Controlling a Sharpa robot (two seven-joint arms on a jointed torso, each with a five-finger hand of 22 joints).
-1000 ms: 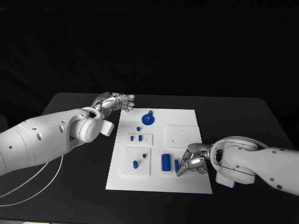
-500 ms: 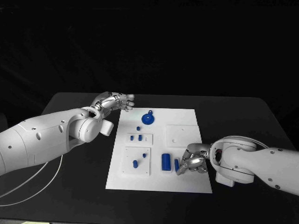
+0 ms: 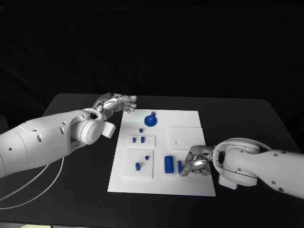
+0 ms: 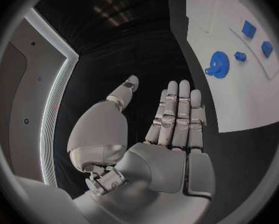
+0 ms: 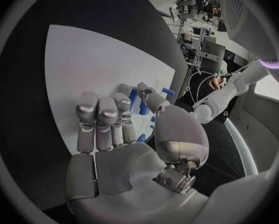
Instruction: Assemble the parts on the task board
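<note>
While the left hand [image 3: 116,103] hangs spread and idle over the tabletop [image 3: 70,107] at the upper left of the board [image 3: 190,187], holding nothing, the work sits low and right of centre in the head view. There the right hand [image 3: 195,165] hovers over the board's right side, fingers bunched beside a blue peg [image 3: 169,164] and a smaller blue piece [image 3: 180,166]; whether it pinches that piece I cannot tell. A gear [image 3: 150,121] lies near the board's top, and small pegs stand in the raised plates left of centre.

Seen from the left wrist, that hand [image 4: 171,119] is flat, fingers straight, parked clear of the board [image 4: 251,109] at the right of the frame, probably to keep out of the way; the gear [image 4: 219,64] lies upper right.

From the right wrist, the hand [image 5: 124,129] curls down over the board [image 5: 96,69], fingertips meeting around blue parts [image 5: 139,104] in mid-frame, seemingly to pick one up.
</note>
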